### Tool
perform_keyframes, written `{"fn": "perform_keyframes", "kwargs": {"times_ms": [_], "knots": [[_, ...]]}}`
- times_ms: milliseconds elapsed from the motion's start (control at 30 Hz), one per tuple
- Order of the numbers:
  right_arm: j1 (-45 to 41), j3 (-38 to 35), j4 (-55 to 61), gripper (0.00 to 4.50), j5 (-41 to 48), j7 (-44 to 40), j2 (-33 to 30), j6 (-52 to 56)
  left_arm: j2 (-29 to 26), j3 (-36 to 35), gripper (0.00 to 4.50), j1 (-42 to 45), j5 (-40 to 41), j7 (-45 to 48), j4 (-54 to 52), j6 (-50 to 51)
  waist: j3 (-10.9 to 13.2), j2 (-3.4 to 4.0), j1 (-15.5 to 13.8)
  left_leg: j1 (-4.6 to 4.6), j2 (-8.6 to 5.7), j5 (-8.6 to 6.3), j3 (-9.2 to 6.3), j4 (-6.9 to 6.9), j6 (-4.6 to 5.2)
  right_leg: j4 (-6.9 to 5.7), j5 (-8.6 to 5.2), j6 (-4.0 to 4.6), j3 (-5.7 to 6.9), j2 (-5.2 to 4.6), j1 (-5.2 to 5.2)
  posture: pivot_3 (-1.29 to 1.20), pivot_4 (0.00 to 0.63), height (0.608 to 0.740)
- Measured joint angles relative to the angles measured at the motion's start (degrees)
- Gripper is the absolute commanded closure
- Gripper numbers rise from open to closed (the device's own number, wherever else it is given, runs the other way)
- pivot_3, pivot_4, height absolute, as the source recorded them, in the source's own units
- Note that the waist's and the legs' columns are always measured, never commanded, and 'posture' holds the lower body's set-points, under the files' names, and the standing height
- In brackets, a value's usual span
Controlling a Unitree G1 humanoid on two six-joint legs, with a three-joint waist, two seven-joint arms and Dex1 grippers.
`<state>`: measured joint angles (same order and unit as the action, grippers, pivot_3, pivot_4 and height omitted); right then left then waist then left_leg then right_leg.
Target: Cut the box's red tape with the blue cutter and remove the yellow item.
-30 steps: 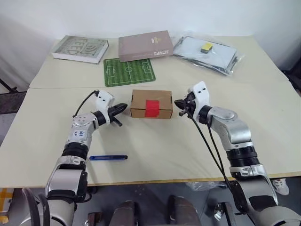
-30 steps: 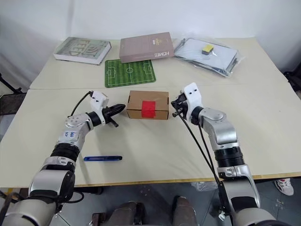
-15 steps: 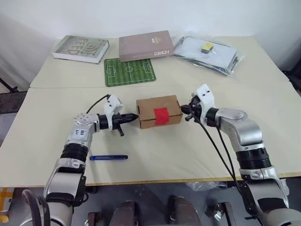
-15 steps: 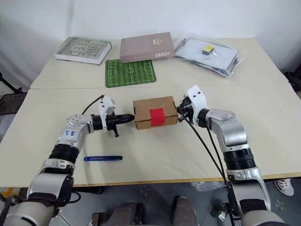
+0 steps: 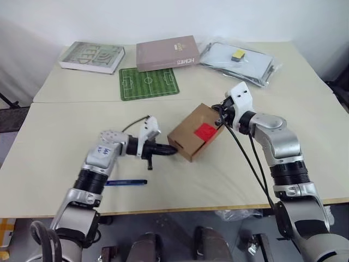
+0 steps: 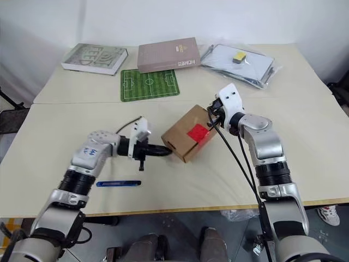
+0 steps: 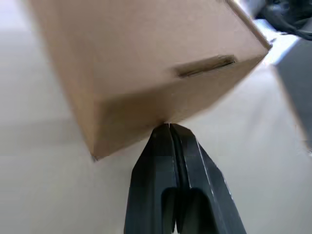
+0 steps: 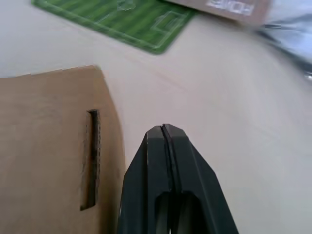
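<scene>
Now | left pincer (image 7: pixel 169 127) clenched, touching box (image 5: pixel 192 134) end | right pincer (image 8: pixel 163 129) clenched beside opposite end

Lab-like room, bare white wall (image 5: pixel 163 16), worktables (image 5: pixel 54 142)

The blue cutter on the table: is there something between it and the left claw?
Nothing visible. The blue cutter lies alone on bare table, nearer the robot than the left claw, which is shut with its tip at the box.

Head stereo pair looking down over table (image 5: pixel 49 158), wrist cameras close on box (image 7: pixel 146 68)
</scene>
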<state>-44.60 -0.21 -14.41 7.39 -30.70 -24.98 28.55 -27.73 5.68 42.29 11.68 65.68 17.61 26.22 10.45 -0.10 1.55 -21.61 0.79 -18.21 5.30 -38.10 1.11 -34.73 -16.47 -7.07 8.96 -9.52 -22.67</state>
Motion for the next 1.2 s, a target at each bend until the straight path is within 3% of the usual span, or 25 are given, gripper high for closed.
{"fn": "perform_keyframes", "kwargs": {"times_ms": [267, 433, 633, 900, 1200], "knots": [[7.1, -3.0, 7.9, 4.48, -0.6, 2.3, -6.5, 3.9, -4.4, -2.8, 4.48, 0.7, 0.0, -2.6, 1.4, 0.0, 0.0, -0.02, -0.5, -0.05, -0.05, -0.02, -0.03, 0.02, 0.03, 0.03, 0.0, -0.01, 0.04, -0.03, 0.0, 0.0, 0.15, 0.74], [15.9, -3.5, 23.3, 4.48, 4.6, -2.9, -13.0, 17.8, -0.8, -3.6, 4.48, 4.9, -2.8, -10.3, 11.2, -11.4, 0.0, -0.03, -1.5, -0.07, -0.05, -0.02, -0.01, -0.06, 0.03, 0.04, 0.0, -0.01, 0.01, -0.01, 0.0, 0.0, 0.15, 0.74], [19.3, -2.5, 36.8, 4.48, 12.6, -7.9, -16.8, 31.5, 5.4, -3.2, 4.48, 9.2, -3.5, -11.5, 21.3, -19.6, 0.1, -0.12, -1.7, -0.14, -0.07, -0.04, -0.02, -0.13, 0.07, 0.1, 0.01, -0.01, 0.07, -0.01, 0.0, 0.0, 0.15, 0.74], [17.9, 0.1, 36.9, 4.48, 14.0, -5.2, -12.9, 32.6, 9.3, 0.5, 4.48, 10.9, -5.1, -5.3, 27.3, -23.3, 0.1, -0.13, -1.5, -0.16, -0.07, -0.04, 0.0, -0.13, 0.07, 0.1, 0.01, -0.01, 0.08, -0.01, -0.04, 0.0, 0.15, 0.74], [13.4, 1.4, 30.7, 4.48, 12.1, -3.3, -11.2, 29.0, 9.7, 4.8, 4.48, 9.7, -3.2, 7.8, 16.0, -12.0, 0.1, -0.13, -1.6, -0.45, -0.07, -0.04, -0.11, -0.35, 0.08, 0.08, 0.01, -0.02, 0.18, -0.01, -0.15, 0.0, 0.15, 0.74]]}}
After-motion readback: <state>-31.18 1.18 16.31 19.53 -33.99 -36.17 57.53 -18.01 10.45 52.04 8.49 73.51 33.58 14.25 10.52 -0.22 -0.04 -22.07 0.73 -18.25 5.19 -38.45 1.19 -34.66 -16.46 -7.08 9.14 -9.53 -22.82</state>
